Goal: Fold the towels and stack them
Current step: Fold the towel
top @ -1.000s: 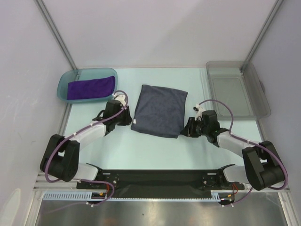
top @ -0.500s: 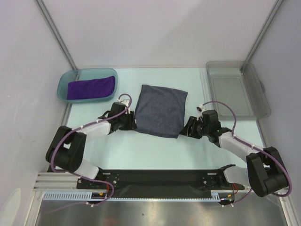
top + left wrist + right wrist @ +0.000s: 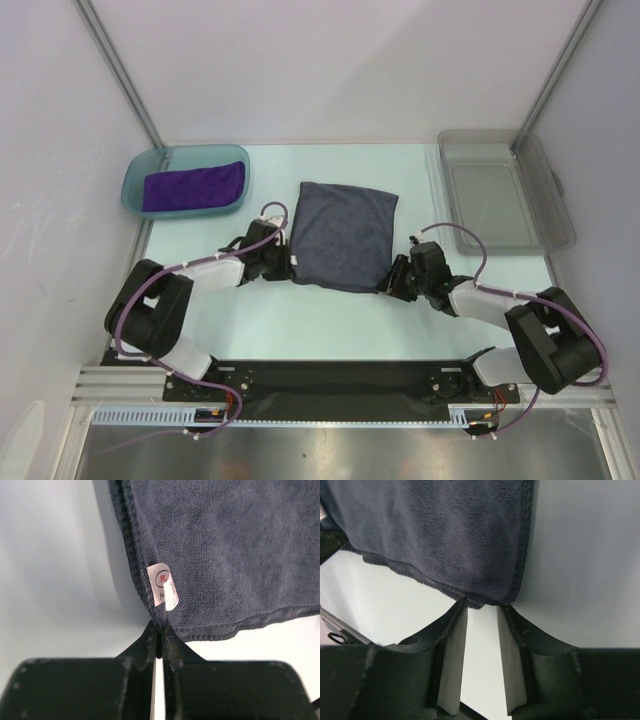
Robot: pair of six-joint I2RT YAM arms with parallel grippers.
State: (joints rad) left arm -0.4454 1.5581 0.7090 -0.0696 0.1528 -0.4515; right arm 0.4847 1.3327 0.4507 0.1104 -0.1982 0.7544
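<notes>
Grey-blue towel (image 3: pixel 343 236) lies flat, folded, mid-table (image 3: pixel 330 315), between the two grippers. Outline near square, so no clear long axis; side edges run near to far and lean slightly right at the far end. Near edge faces the arm bases.

Left gripper (image 3: pixel 283 262) sits low at the towel's near-left corner. In the left wrist view its fingers (image 3: pixel 150 642) are clenched on that corner's hem, just below a white tag (image 3: pixel 162 585) with a red mark.

Right gripper (image 3: pixel 388 285) sits at the near-right corner. In the right wrist view its fingers (image 3: pixel 456 645) are spread, with the corner at the mouth of the gap and not pinched.

Purple towel (image 3: pixel 194 186) lies in the teal tray (image 3: pixel 135 180) at far left, long axis left to right, right end a little farther back. Clear bin (image 3: pixel 505 190) is at far right.
</notes>
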